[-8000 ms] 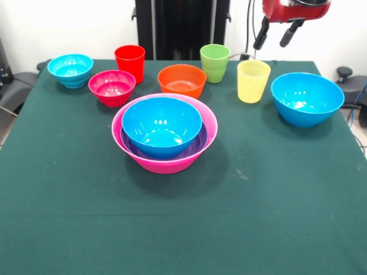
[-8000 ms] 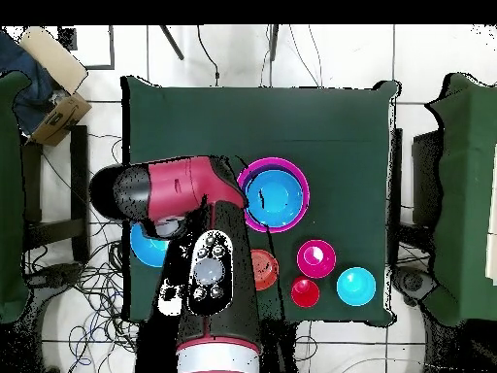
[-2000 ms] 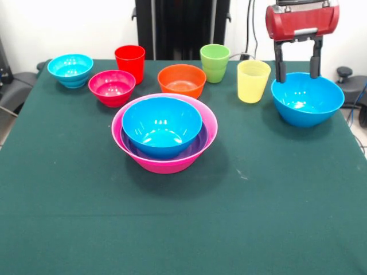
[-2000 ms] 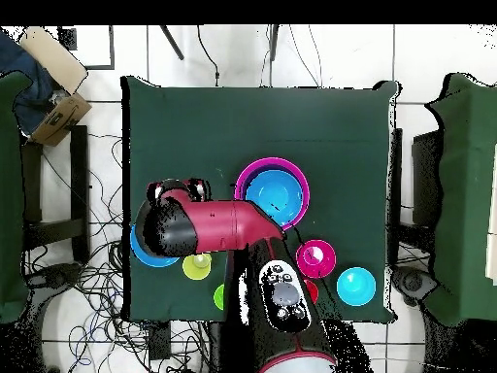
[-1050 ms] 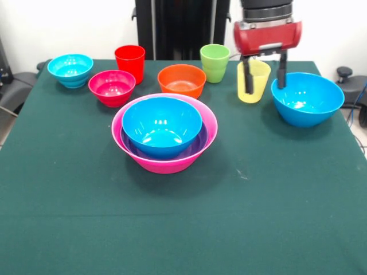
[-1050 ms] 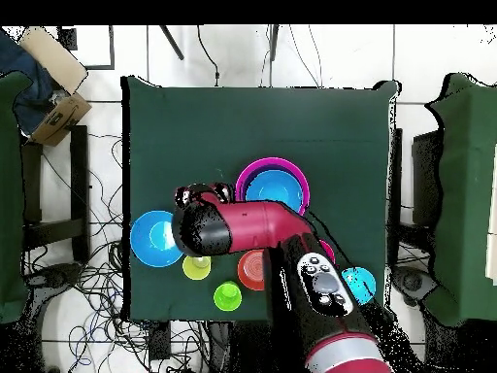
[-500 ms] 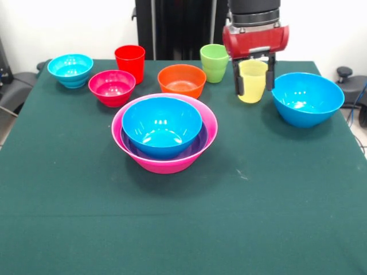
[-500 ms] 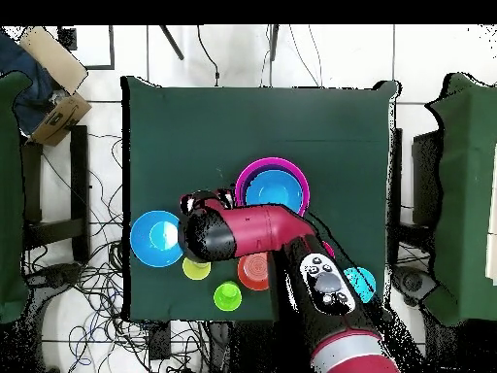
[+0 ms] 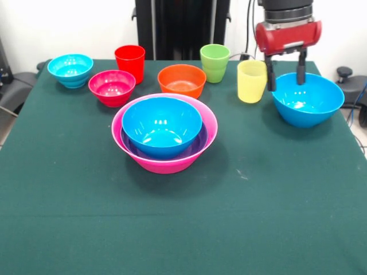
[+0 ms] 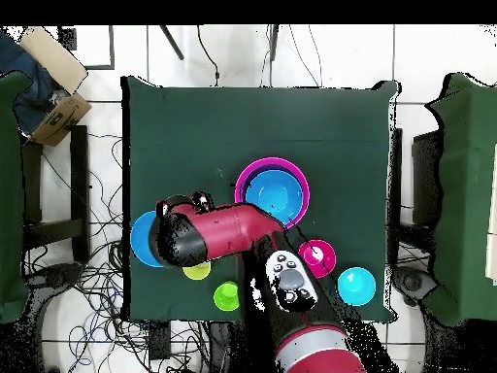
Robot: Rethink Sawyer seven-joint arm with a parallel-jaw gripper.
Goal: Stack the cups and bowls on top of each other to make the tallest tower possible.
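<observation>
My gripper [image 9: 284, 85] is open at the far left rim of the loose blue bowl [image 9: 309, 103]. One finger hangs between that bowl and the yellow cup [image 9: 253, 81], the other over the bowl's far rim. Nothing is held. The tower is a pink bowl [image 9: 202, 143] with a purple bowl [image 9: 198, 144] and a second blue bowl [image 9: 161, 126] nested inside. Behind it are the orange bowl [image 9: 182, 80], magenta bowl [image 9: 112, 87], cyan bowl [image 9: 70, 70], red cup [image 9: 130, 63] and green cup [image 9: 215, 62]. From overhead, the arm covers part of the blue bowl [image 10: 142, 239] and the yellow cup [image 10: 198, 272].
A green cloth covers the table [image 9: 183, 229]. Overhead, other green-covered tables flank the table, a cardboard box [image 10: 53, 117] lies at the upper left, and cables run over the floor near the robot's base.
The open gripper has moved from straddling the yellow cup back to the right, to the blue bowl's rim. No cup or bowl has shifted.
</observation>
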